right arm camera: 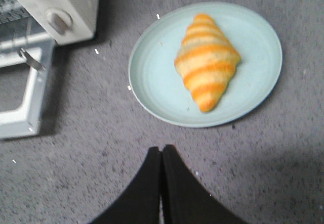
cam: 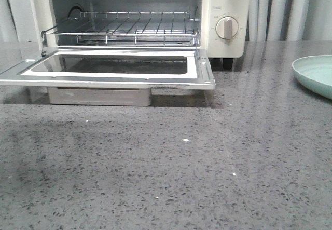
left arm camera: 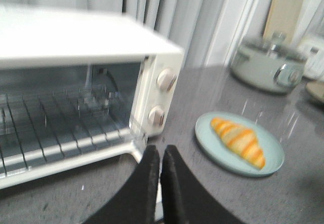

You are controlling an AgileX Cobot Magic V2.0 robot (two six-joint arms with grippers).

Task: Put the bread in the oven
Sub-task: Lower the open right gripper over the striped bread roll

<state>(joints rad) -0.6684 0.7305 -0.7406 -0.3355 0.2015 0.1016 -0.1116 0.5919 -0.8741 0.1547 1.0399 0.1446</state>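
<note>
- Front view: I see the oven (cam: 129,27) at the back of the grey speckled counter (cam: 166,178), left of centre, its door (cam: 111,66) dropped flat toward me and the wire rack (cam: 122,30) bare inside. Two round knobs (cam: 226,27) sit on its right panel. A pale green plate (cam: 316,74) pokes in at the counter's right edge — I cannot see what lies on it from here, and neither arm shows.
- Left wrist view: my left gripper (left arm camera: 160,155) hangs above the counter near the oven's (left arm camera: 76,82) front right corner, fingers pressed together with nothing between them. The bread (left arm camera: 238,140) lies on the plate (left arm camera: 263,161), off to the oven's knob side. A lidded cooker pot (left arm camera: 268,64) stands further back. The picture is blurred.
- Right wrist view: my right gripper (right arm camera: 161,155) hovers over bare counter just short of the plate (right arm camera: 152,77), jaws closed, empty. The bread (right arm camera: 207,62) rests near the plate's middle — striped gold and cream — beside the oven's (right arm camera: 55,11) knob end.
</note>
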